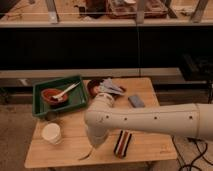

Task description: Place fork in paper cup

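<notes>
Gripper (92, 148) beside paper cup (52, 133), gripping fork (85, 155); green tray (76, 101) holds bowl (50, 95), utensil (66, 91).

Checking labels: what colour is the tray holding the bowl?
Green tray, camera view; claw grips the fork near the paper cup.

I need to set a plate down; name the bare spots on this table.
Bare wood lies between the paper cup and the gripper, which holds the fork near the front edge, and right of the striped item. Crowded along the back: the green tray, the bowl of utensils, the grey block.
</notes>
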